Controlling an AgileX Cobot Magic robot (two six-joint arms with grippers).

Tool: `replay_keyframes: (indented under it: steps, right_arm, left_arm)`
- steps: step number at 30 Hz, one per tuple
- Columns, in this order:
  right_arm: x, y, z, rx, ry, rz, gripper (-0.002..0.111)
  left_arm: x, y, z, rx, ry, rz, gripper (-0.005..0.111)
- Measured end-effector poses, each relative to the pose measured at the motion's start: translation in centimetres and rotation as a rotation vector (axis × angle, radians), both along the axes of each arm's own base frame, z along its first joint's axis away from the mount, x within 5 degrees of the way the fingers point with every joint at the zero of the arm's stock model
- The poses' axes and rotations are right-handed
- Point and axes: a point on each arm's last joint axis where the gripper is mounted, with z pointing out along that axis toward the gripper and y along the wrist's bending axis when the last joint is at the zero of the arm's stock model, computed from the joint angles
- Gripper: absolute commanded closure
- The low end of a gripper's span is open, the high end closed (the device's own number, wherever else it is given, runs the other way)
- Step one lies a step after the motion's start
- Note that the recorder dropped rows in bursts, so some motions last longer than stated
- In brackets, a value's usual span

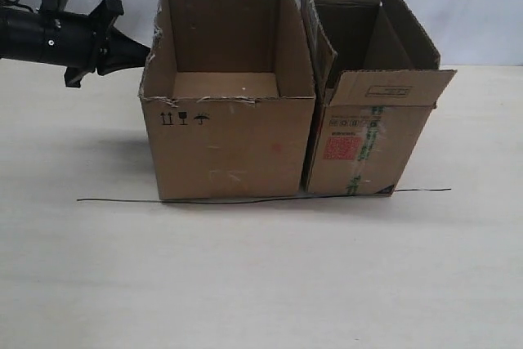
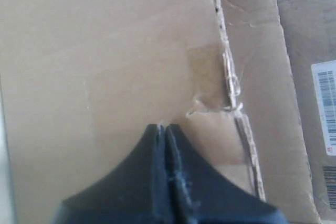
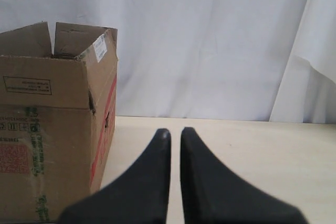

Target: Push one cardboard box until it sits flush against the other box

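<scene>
Touching cardboard box [image 1: 225,145] wall — left fingers [image 2: 142,177] together | other box [image 1: 364,140] adjacent

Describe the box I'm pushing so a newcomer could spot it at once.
On the pale table, two open brown cartons stand side by side. The cardboard box is the wider one, nearest the left tool. Unlike the other box, it has a ragged torn rim, no flaps, and small black symbols instead of a red label.
</scene>
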Motion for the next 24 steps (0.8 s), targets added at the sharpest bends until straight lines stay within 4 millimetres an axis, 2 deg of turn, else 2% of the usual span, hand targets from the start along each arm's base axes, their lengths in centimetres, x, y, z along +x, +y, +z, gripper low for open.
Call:
replay_keyframes:
  steps: [9, 12, 14, 18, 22, 24]
  right_arm:
    - [0.0, 0.0, 0.0, 0.0, 0.0, 0.0, 0.103]
    - [0.0, 0.0, 0.0, 0.0, 0.0, 0.0, 0.103]
    - [0.0, 0.0, 0.0, 0.0, 0.0, 0.0, 0.103]
    - [0.0, 0.0, 0.0, 0.0, 0.0, 0.0, 0.103]
    - [0.0, 0.0, 0.0, 0.0, 0.0, 0.0, 0.103]
    - [0.0, 0.0, 0.0, 0.0, 0.0, 0.0, 0.103]
  left_arm:
    - [0.1, 0.0, -0.1, 0.01, -0.002, 0.01, 0.107]
    - [-0.2, 1.5, 0.7, 0.067, -0.027, 0.01, 0.107]
    - [-0.8, 3.0, 2.0, 0.145, -0.053, 0.016, 0.107]
    - [-3.4, 5.2, 6.7, 0.351, -0.14, 0.049, 0.107]
    - [-7.9, 5.4, 10.9, 0.45, -0.259, 0.138, 0.107]
    - [-10.5, 5.4, 11.9, 0.476, -0.297, 0.186, 0.107]
